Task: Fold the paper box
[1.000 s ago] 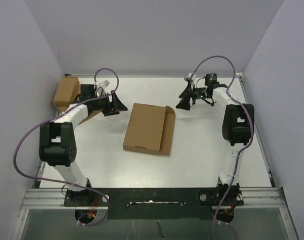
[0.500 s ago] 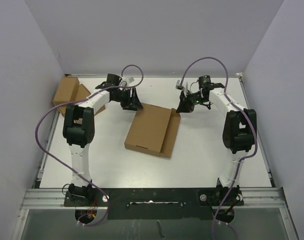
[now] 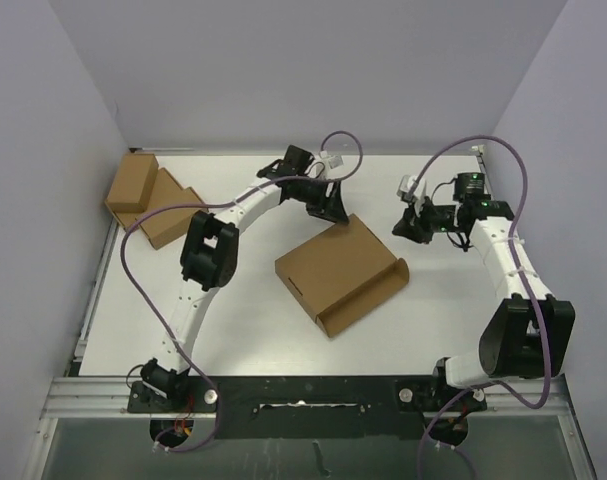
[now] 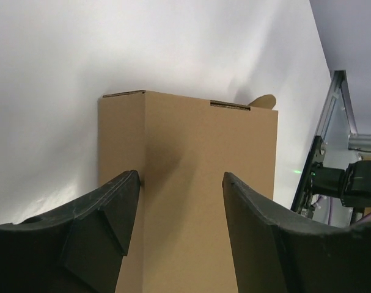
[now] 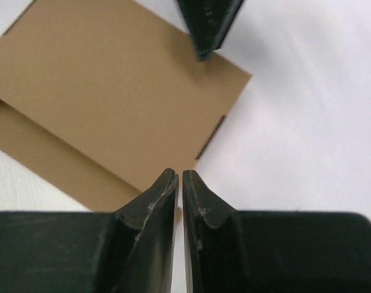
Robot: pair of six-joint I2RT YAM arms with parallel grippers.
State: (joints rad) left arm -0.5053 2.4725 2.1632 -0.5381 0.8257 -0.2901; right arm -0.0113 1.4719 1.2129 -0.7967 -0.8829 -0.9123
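The paper box (image 3: 338, 268) is a flat brown cardboard mailer lying askew mid-table, with a side flap (image 3: 368, 297) turned up along its near right edge. My left gripper (image 3: 328, 205) reaches over its far corner. In the left wrist view that gripper (image 4: 179, 180) is open, and the box's top panel (image 4: 191, 140) lies below and between its fingers. My right gripper (image 3: 410, 224) hovers to the right of the box, apart from it. In the right wrist view it (image 5: 179, 174) is shut with nothing between its pads, and the box (image 5: 112, 91) lies ahead.
Two smaller brown cardboard boxes (image 3: 133, 183) (image 3: 170, 216) sit against the left wall at the back. Pale walls close in the table on three sides. A metal rail (image 3: 303, 390) with the arm bases runs along the near edge.
The box has turned and slid rightward. My left arm has stretched from the left side across to its far corner. My right gripper has shut and drawn back to the right.
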